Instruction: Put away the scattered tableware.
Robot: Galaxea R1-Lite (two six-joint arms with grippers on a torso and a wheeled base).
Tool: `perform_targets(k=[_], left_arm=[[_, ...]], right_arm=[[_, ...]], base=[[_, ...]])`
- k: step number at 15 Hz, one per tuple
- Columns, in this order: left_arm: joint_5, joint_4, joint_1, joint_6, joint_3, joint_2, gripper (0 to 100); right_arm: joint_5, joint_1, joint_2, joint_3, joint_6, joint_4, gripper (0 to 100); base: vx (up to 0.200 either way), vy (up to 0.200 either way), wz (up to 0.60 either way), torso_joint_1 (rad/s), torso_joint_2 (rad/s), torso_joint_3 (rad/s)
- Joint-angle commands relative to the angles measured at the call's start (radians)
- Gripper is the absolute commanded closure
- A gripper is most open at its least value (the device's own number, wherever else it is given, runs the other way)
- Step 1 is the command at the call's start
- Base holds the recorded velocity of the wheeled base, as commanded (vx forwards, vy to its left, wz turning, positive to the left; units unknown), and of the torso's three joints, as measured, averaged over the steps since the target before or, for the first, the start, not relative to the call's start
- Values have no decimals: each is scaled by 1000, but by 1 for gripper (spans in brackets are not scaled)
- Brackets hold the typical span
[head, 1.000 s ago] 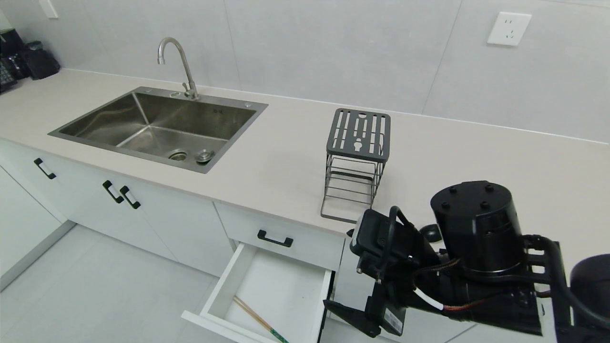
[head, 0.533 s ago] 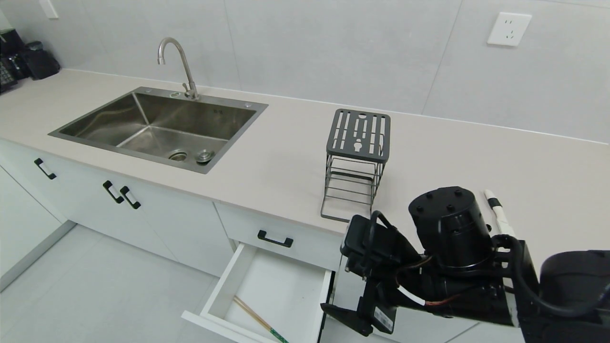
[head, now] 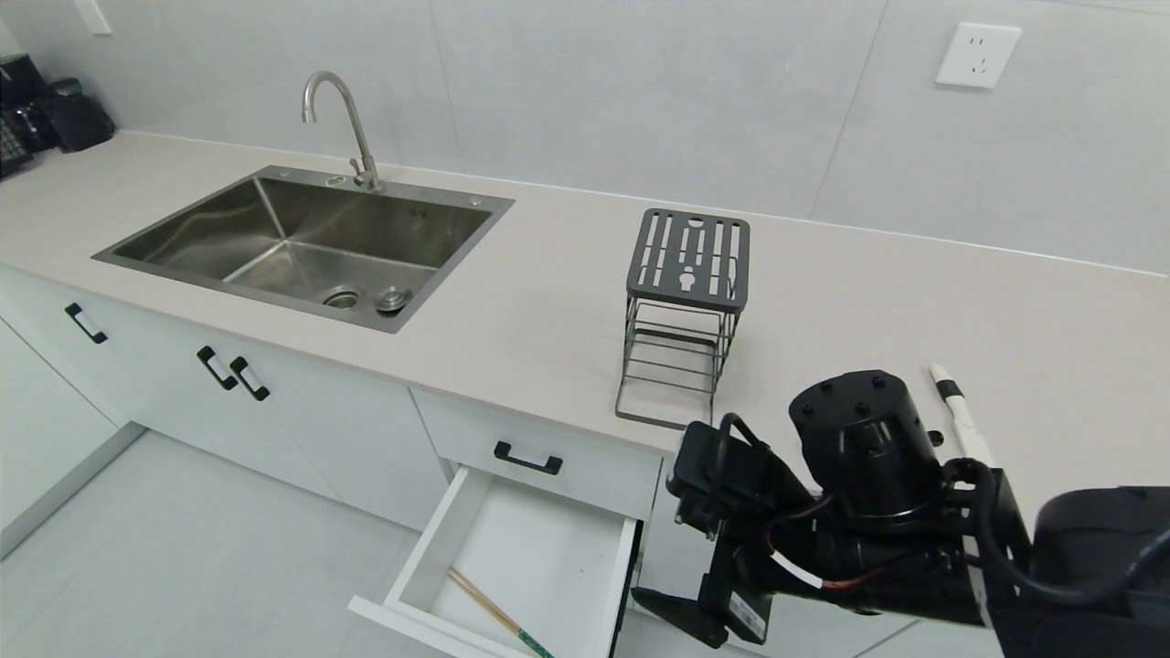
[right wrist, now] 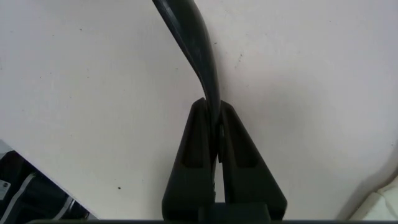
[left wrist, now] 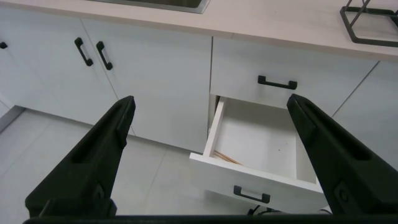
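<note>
White drawer [head: 548, 539] holds chopsticks [head: 495, 612]; right fingers [right wrist: 196, 146] grip black utensil [right wrist: 194, 43]; left fingers [left wrist: 93, 163] open.

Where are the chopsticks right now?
In the head view the chopsticks lie inside the open drawer under the counter, toward its front left corner, below and left of the wire rack.

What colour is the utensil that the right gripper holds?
Black. The utensil shows best in the right wrist view.

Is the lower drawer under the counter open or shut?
Open: the drawer is pulled out, showing its white inside and chopsticks lying in it.
</note>
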Motion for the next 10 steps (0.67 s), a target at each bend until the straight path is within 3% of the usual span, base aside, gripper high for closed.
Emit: perform_targets(k=[1, 4, 7, 10], left_arm=[[0, 0, 0, 0, 0, 1, 0], [0, 0, 0, 0, 0, 1, 0], [0, 0, 0, 0, 0, 1, 0], [0, 0, 0, 0, 0, 1, 0]], right_arm=[[15, -67, -120, 111, 32, -3, 0], [23, -161, -226, 196, 141, -30, 0], [47, -260, -306, 281, 143, -18, 0], [37, -358, -318, 275, 141, -18, 0]], base=[[0, 0, 0, 0, 0, 0], [0, 0, 0, 0, 0, 0], [0, 0, 0, 0, 0, 0], [0, 0, 0, 0, 0, 0]])
